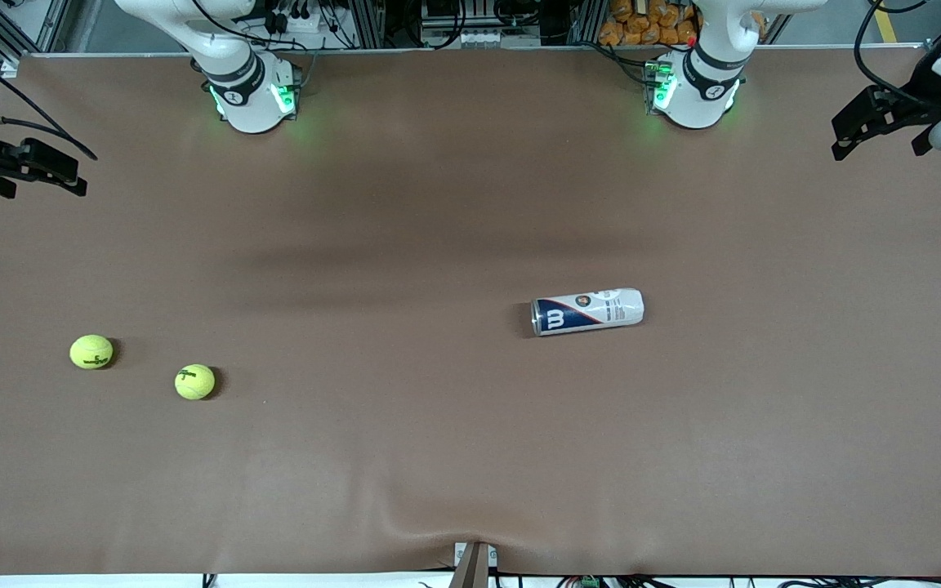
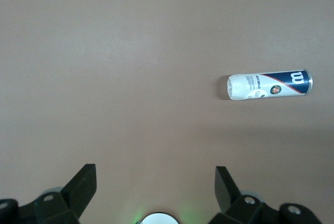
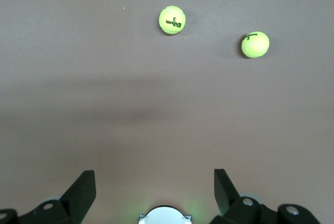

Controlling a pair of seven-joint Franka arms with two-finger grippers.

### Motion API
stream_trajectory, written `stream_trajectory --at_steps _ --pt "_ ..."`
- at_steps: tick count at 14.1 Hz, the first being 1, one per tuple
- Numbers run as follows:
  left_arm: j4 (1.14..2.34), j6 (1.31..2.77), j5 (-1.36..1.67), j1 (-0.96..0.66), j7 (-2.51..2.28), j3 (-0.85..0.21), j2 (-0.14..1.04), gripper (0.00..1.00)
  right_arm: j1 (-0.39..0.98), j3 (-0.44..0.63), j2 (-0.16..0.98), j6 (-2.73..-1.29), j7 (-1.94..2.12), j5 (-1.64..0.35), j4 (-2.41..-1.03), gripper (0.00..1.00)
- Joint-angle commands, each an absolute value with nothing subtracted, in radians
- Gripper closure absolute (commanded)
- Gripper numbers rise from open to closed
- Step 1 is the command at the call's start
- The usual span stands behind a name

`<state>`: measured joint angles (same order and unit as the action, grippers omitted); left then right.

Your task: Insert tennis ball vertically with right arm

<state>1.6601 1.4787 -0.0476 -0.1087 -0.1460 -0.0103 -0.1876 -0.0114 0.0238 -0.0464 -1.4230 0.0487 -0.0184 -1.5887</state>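
1. The right end effector (image 1: pixel 70 175) hung released over the counter (image 1: pixel 405 457) edge at the right arm's end, holding nothing.
2. The left end effector (image 1: pixel 879 135) waited, fingers spread, over the left arm's edge.
3. Two tennis balls (image 1: pixel 91 352) (image 1: pixel 194 382) lay apart toward the right arm's end.
4. The ball can (image 1: pixel 587 311) lay on its side mid-counter, well apart from both balls, with bare brown surface all around.

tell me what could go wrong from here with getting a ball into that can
1. The tennis ball can lies on its side, so a vertical insert likely fails unless it is stood up.
2. Both tennis balls sit loose on the flat table; a nudge from the open right gripper could roll one away.
3. The balls lie far from the can, so a long carry risks a drop.
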Motion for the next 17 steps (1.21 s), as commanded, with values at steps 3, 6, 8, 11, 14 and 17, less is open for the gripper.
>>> stream_trajectory --at_steps 3,6,8,11,14,17 --pt "1.640 1.421 -0.064 -0.089 -0.126 -0.008 -0.189 0.00 -0.020 0.018 -0.052 -1.424 0.044 -0.034 -1.585 0.00" --pt "1.637 1.420 -0.063 -0.087 -0.126 -0.009 -0.186 0.00 -0.021 0.018 -0.052 -1.422 0.044 -0.035 -1.585 0.00" --pt "1.634 1.422 -0.063 -0.084 -0.126 -0.008 -0.184 0.00 -0.023 0.018 -0.052 -1.420 0.048 -0.035 -1.585 0.00" --pt "1.631 1.430 -0.063 -0.083 -0.126 -0.008 -0.180 0.00 -0.025 0.018 -0.052 -1.419 0.052 -0.035 -1.585 0.00" --pt "1.632 1.469 -0.061 -0.087 -0.126 -0.009 -0.172 0.00 -0.025 0.018 -0.052 -1.419 0.051 -0.035 -1.585 0.00" --pt "1.628 1.473 -0.063 -0.098 -0.129 -0.014 -0.164 0.00 -0.025 0.018 -0.052 -1.419 0.052 -0.035 -1.585 0.00"
